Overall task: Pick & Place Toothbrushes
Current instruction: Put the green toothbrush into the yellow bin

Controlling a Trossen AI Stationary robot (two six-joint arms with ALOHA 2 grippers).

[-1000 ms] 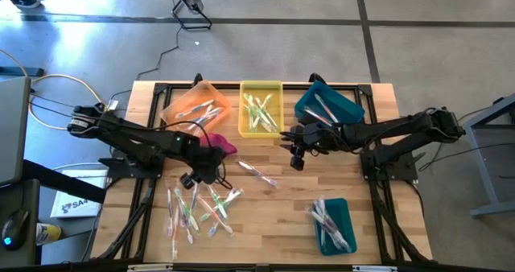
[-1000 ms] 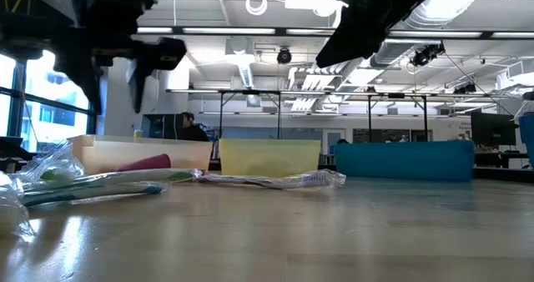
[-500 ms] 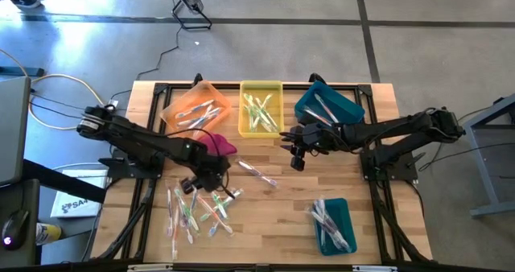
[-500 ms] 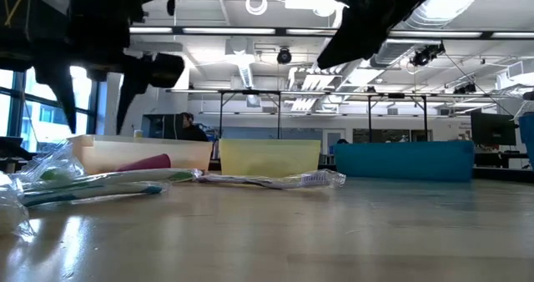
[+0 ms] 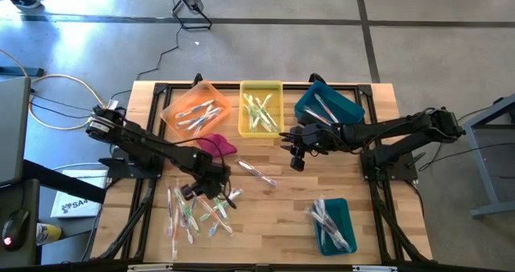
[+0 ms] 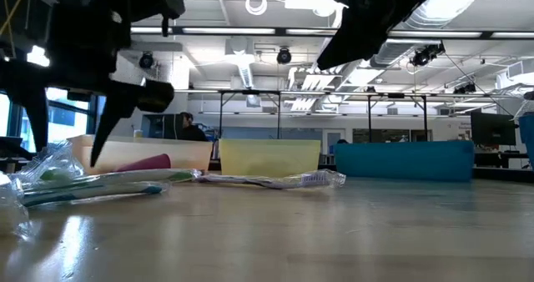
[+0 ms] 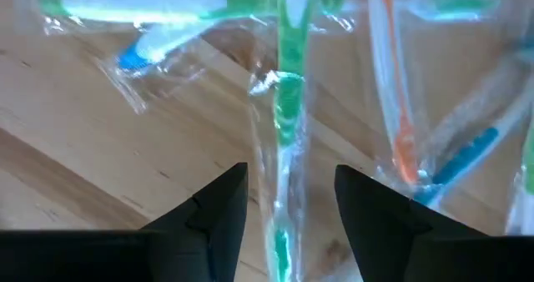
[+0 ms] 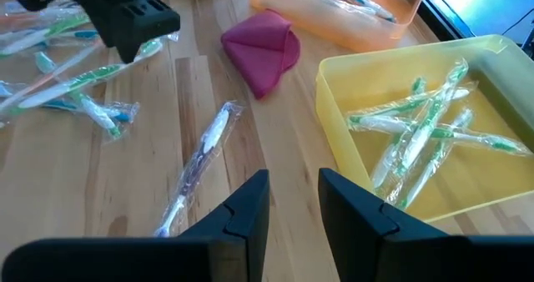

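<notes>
The green-and-white plastic toothbrush in its clear wrapper [image 7: 286, 107] lies in the loose pile near the bench's front-left corner, between the spread fingers of my left hand [image 7: 288, 200], which holds nothing. I'd lower straight down, keeping the neighbouring orange-handled toothbrush [image 7: 394, 90] outside the fingers, then close. My right hand [image 8: 292, 200] waits part-open and empty by the yellow plastic bin [image 8: 350, 73].

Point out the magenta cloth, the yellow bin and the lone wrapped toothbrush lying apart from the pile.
magenta cloth [image 8: 263, 48]: right wrist view, middle of the folded lump.
yellow bin [image 5: 261, 88]: high view, far rim.
lone wrapped toothbrush [image 5: 257, 174]: high view, mid-handle.
</notes>
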